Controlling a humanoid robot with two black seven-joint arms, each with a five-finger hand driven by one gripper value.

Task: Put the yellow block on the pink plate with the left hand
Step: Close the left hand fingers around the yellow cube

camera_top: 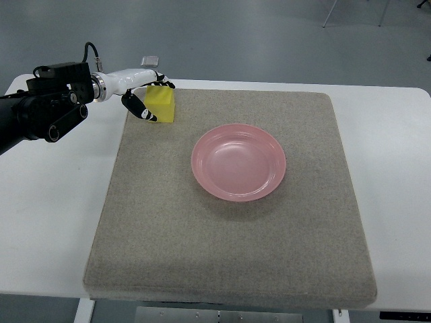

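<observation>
Left hand (145, 94) open around yellow block (161, 105), fingers not yet closed on it on the grey mat (229, 256). Pink plate (238, 162) sits to the hand's right, apart, mat between them bare.

The left arm reaches in from the left edge, its hand (146, 96) curled with black-tipped fingers (138, 110) spread apart.

A bright yellow block (161, 104), plain and unpatterned; a glossy pink plate (238, 162), paler toward its centre; a speckled grey-beige mat (229, 256) with a fine flecked weave; a plain white table (47, 208); the left hand (143, 93) white at the wrist with black fingers (137, 106), on a black arm (40, 108); the floor (236, 33) dull grey-blue.
</observation>
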